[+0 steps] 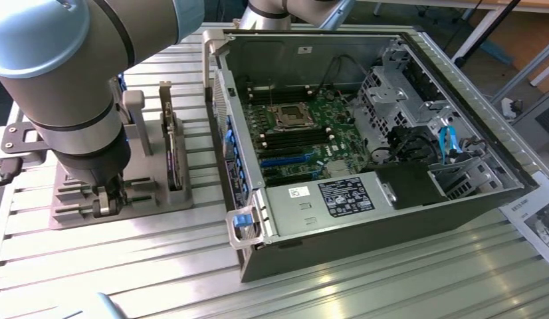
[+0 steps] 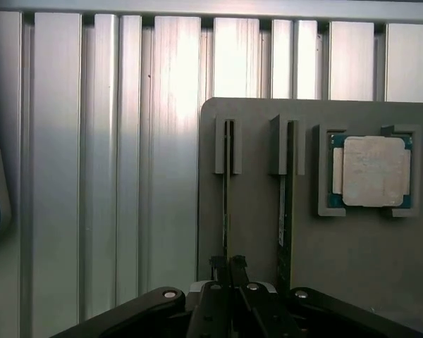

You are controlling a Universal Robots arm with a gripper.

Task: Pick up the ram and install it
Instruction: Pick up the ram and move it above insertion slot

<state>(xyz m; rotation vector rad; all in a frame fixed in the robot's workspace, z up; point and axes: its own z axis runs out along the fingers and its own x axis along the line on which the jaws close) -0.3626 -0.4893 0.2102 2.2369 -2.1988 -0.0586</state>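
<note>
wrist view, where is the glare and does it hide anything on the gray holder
wrist view: strong glare streaks on the slatted metal table, but the matte gray holder is evenly lit, so the processor chip and the edge-on ram show plainly; the gripper at the ram is dark. exterior view: bright patches on the table before the computer case, whose inside is darker.

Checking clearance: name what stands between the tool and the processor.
In the wrist view, a second slim board stands upright between the tool, on the ram, and the processor.
</note>
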